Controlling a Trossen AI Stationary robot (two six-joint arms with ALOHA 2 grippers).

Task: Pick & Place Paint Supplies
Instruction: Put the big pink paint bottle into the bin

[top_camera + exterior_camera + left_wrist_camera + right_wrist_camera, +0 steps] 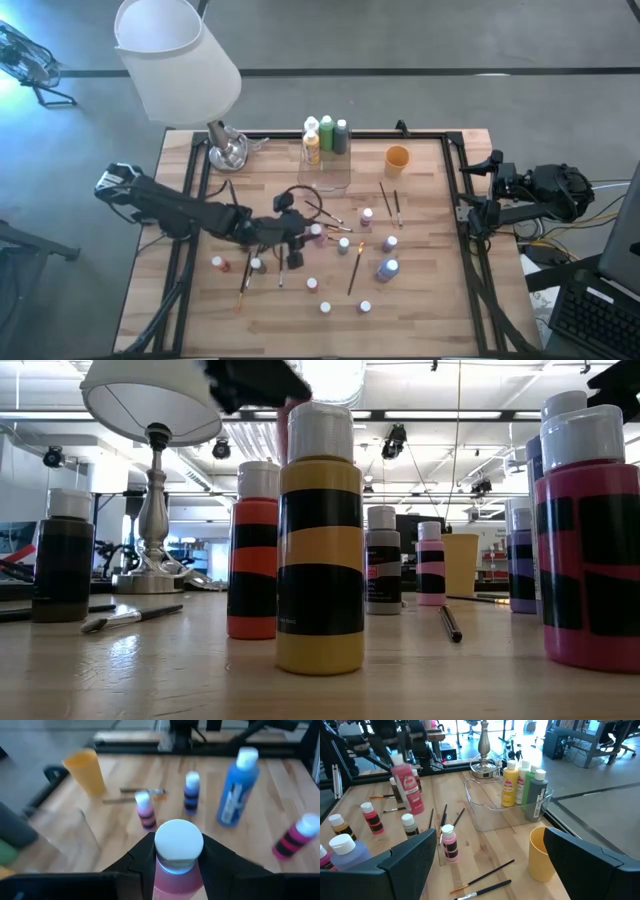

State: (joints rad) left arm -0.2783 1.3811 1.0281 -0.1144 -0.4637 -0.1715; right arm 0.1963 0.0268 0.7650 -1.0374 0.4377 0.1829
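My left gripper (303, 236) is over the middle of the table, shut on a pink paint bottle (176, 877) with a white cap (178, 839). The right wrist view shows that bottle (410, 790) in the air. Several small white-capped bottles (367, 214) (390, 242) and a larger blue one (387, 268) stand on their bases on the table, and thin dark brushes (353, 268) lie flat among them. My right gripper (490, 845) waits open at the table's right edge (470, 195), with nothing between its fingers. My left gripper pinches the pink bottle between its two fingers (142, 862), on the shoulder (175, 870) just below the white cap. The fingers come from the table's left, slanting a little downward. The bottle is clear of the table and hangs tilted, cap up (396, 759).
A clear plastic box (330, 172) at the far middle holds yellow, green and dark bottles (312, 145). An orange cup (397, 158) stands to its right. A lamp with a white shade (175, 60) stands at the far left corner. Black rails (455, 200) frame the tabletop.
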